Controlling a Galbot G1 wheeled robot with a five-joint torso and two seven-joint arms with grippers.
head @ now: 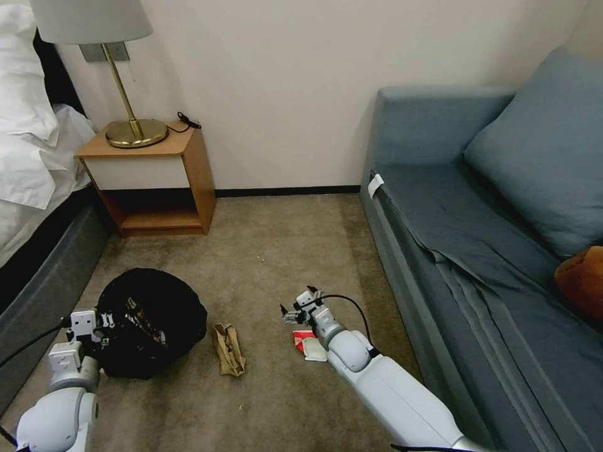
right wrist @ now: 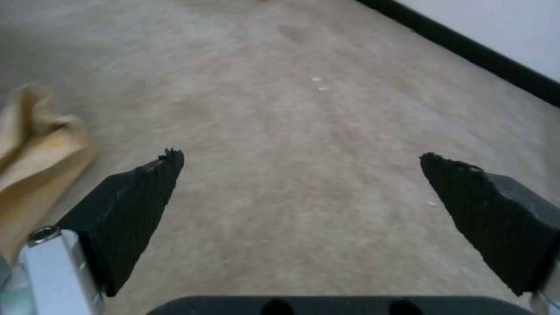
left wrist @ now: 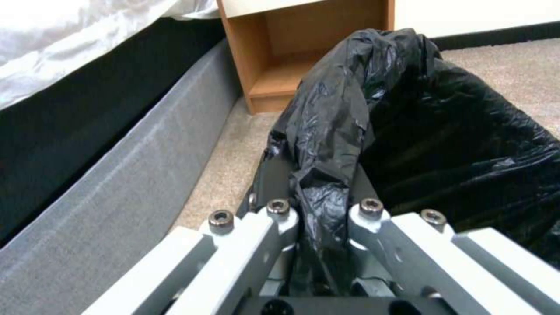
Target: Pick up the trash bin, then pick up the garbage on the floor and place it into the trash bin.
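Beige carpet (head: 282,251) spreads before me, bounded by a cream wall, with a wooden bedside cabinet (head: 157,182) carrying a brass lamp (head: 125,94) ahead on my left, a bed with white linen (head: 31,125) along my left side and a blue-grey fabric sofa (head: 477,220) along my right. My left gripper (head: 100,326) sits low at the near-left rim of the small round trash bin lined with a crinkly black plastic bag (head: 157,314), which it holds up off the carpet just in front of the cabinet and beside the bed's grey base. From my left wrist camera, my left gripper (left wrist: 321,210) has its fingers drawn together on a gathered fold of the black bag at the trash bin (left wrist: 455,131) rim, the plastic squeezed between them. My right gripper (head: 295,311) reaches out over bare carpet near the middle of the floor, its black ribbed fingertips (right wrist: 140,192) spread wide apart with nothing between them. A crumpled tan-brown scrap (head: 228,348) lies on the carpet between the bin and my right arm, close to the bin's right side; in my right wrist camera the same scrap (right wrist: 35,144) lies just beside one fingertip, not touching it. A red-and-white crumpled wrapper (head: 308,345) lies on the carpet partly under my right forearm, behind the open fingers.
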